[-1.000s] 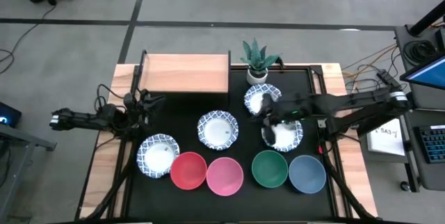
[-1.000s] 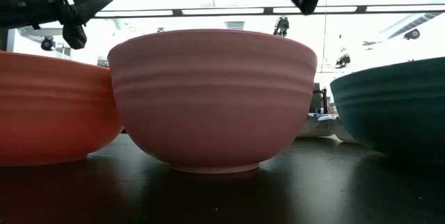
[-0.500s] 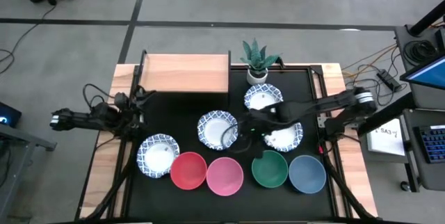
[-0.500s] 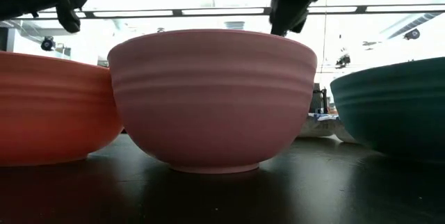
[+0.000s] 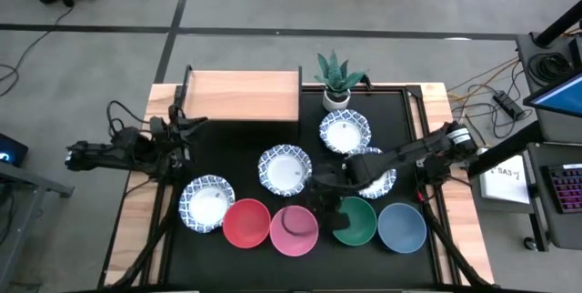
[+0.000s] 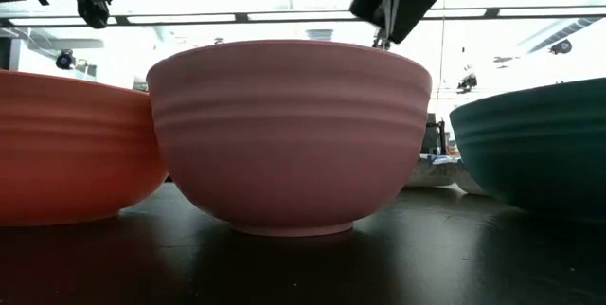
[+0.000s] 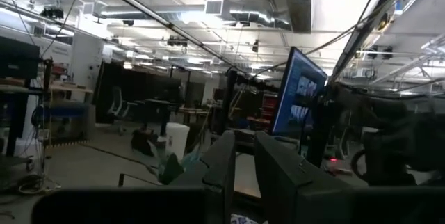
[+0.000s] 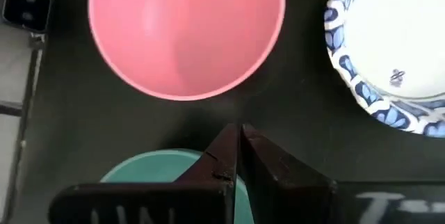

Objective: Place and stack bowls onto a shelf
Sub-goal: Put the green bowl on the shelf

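Observation:
Four deep bowls stand in a row near the table's near edge: red, pink, green and grey-blue. The shallow white bowls with blue rims sit behind them; the last is partly under my right arm. The light-wood shelf stands at the far left. My right gripper is shut and hovers over the gap between the pink bowl and the green bowl. My left gripper waits by the left edge, open by a narrow gap.
A potted plant stands to the right of the shelf at the far edge. Raised rails run along the table's left and right sides. In the low view the right gripper hangs just behind the pink bowl's rim. Bare black tabletop lies in front of the shelf.
My right gripper has swept from above the right-hand white bowls toward the near edge and the left, coming down to the gap between the pink and green bowls. My left gripper has risen a little. No bowl has moved.

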